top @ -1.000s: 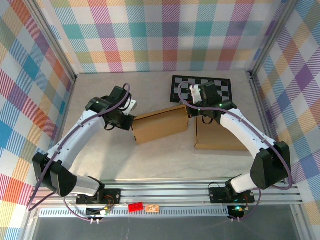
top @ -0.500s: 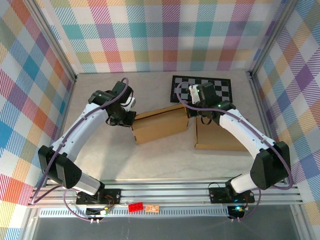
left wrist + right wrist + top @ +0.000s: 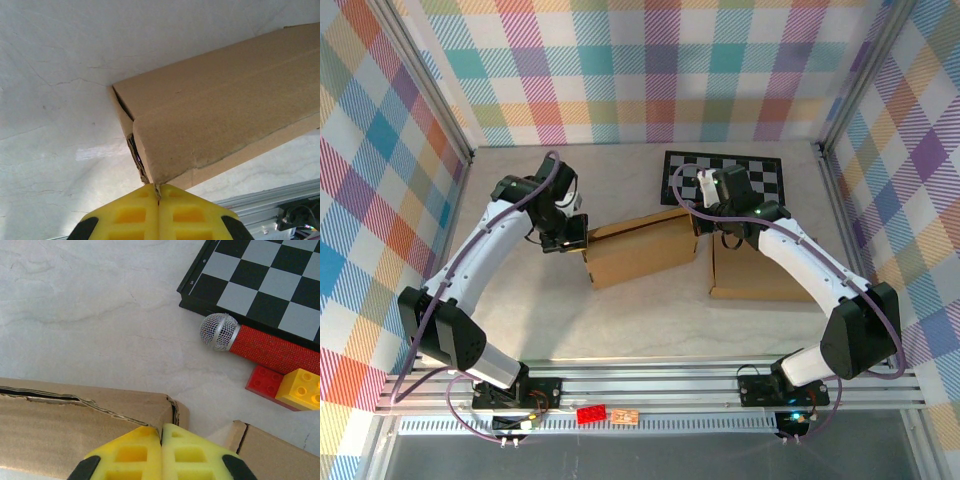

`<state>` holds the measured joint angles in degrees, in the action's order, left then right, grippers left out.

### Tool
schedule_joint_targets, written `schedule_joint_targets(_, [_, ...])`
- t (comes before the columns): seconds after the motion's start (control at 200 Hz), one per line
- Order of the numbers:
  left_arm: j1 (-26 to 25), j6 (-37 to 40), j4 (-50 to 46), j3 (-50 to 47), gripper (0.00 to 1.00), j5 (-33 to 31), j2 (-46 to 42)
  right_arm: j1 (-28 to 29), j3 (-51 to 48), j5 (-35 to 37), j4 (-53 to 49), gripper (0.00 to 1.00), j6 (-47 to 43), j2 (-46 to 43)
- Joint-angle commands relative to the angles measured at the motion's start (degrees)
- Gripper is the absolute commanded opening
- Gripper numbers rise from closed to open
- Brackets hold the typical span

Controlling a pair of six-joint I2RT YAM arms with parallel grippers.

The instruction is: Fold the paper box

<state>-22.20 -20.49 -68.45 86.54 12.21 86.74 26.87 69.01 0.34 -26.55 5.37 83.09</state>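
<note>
In the middle of the table (image 3: 620, 320) the paper box (image 3: 640, 250) lies flat and slightly skewed, a brown cardboard sleeve with one arm at each end. The left gripper (image 3: 568, 237) meets its left end; from the left wrist the yellow fingers (image 3: 130, 215) are pressed together with their seam right at the box's (image 3: 215, 125) near corner, where a torn flap edge gapes darkly. Whether a sliver of card is pinched there cannot be made out. The right gripper (image 3: 704, 223) sits at the box's far right corner, its fingers (image 3: 192, 452) likewise closed against each other, touching the box's (image 3: 75, 415) edge. Just beside it lies a second cardboard piece (image 3: 755, 270), partly covered by the right arm. Beyond are a chessboard (image 3: 270, 280), a microphone (image 3: 250, 342) cut off by the frame, a red brick (image 3: 262, 380) and a yellow brick (image 3: 300, 390).
</note>
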Motion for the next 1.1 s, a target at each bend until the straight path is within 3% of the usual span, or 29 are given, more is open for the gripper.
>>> schedule_joint_targets(0.0, [0.23, -3.18, 1.49, 0.57, 0.0, 2.69, 0.15, 0.64, -0.8, -0.67, -3.66, 0.0, 0.7, 1.99])
schedule_joint_targets(0.995, [0.21, 2.9, 8.5, -10.1, 0.0, -0.02, -5.07, 0.64, -1.14, -0.01, -3.02, 0.0, 2.34, 1.24])
schedule_joint_targets(1.095, [0.22, 3.17, 8.5, -10.3, 0.0, -0.25, -5.18, 0.64, -1.15, 0.37, -4.1, 0.16, 6.31, -0.43])
